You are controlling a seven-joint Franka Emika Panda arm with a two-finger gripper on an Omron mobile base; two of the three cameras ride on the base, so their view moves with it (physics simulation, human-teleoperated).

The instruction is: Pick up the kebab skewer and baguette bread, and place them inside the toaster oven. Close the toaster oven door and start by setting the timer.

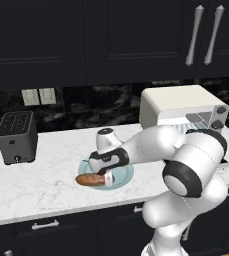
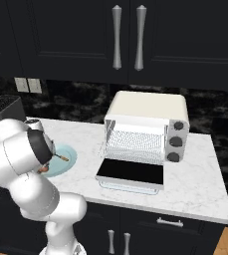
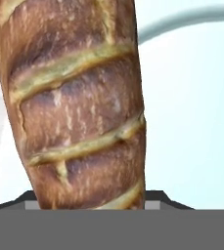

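The golden-brown baguette bread (image 1: 88, 180) lies on a pale blue plate (image 1: 123, 176) at the counter's front. My gripper (image 1: 107, 177) is down over its right half. In the hand view the loaf (image 3: 79, 107) runs up between my fingers, whose dark tips (image 3: 158, 196) press against both its flanks. One end of the kebab skewer (image 2: 61, 158) pokes out on the plate (image 2: 69, 152) past my arm; the rest is hidden. The cream toaster oven (image 2: 145, 107) stands to the right, its door (image 2: 130, 172) folded down flat and the wire rack bare.
A dark grey slot toaster (image 1: 17, 137) stands at the counter's left, against the black backsplash. Dark cabinets hang overhead. White marble counter (image 1: 46, 175) stretches between the toaster and the plate. The oven's knobs (image 2: 175, 142) are on its right panel.
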